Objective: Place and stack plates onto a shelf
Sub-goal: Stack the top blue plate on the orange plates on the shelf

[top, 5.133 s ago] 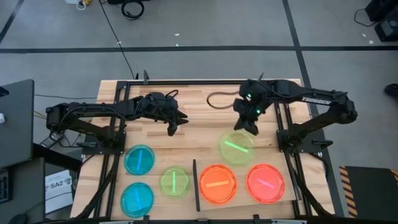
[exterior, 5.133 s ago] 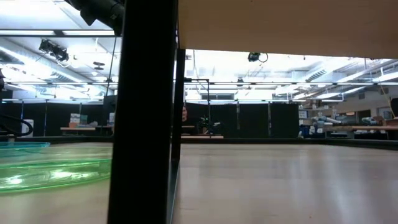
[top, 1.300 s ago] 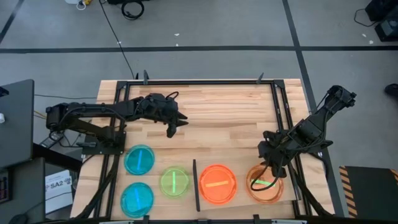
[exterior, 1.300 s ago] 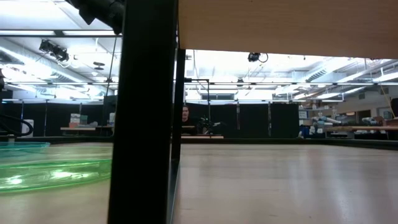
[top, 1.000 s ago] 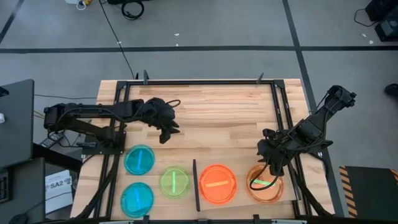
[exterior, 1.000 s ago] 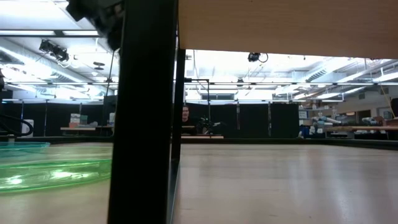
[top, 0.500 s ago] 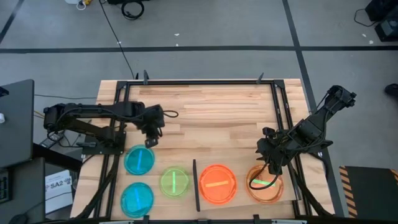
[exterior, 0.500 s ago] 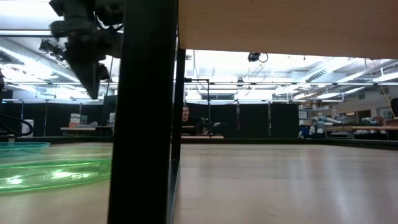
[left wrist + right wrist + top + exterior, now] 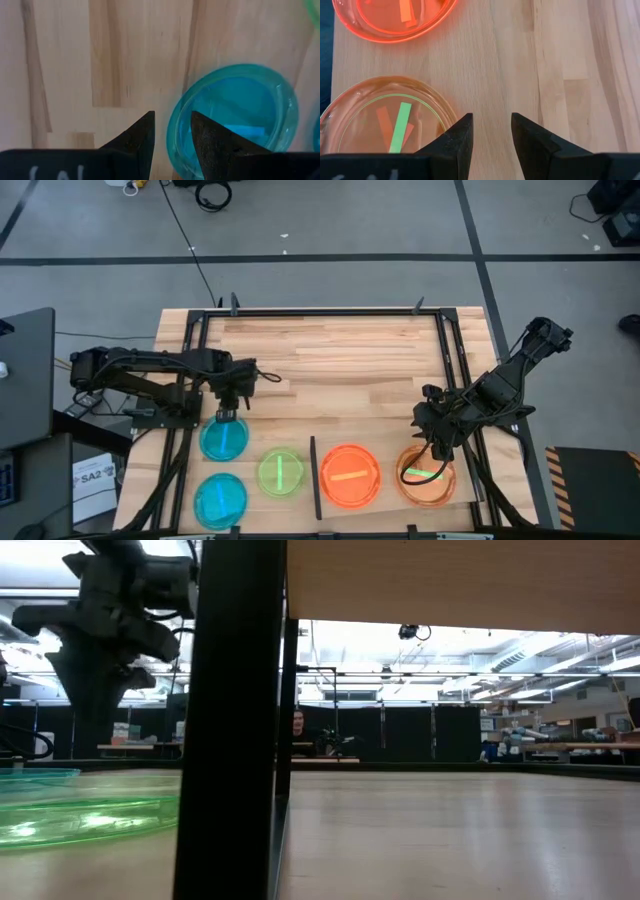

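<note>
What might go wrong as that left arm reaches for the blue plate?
The left tool is open over the rim of the upper blue plate; a thin, slick rim might slip out. A second blue plate and a green plate lie close by, so a nudge may knock them.

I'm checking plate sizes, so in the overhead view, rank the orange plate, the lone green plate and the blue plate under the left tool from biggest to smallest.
1. Orange plate, clearly the widest.
2. Blue plate and green plate: they look alike, so no ranking.
</note>
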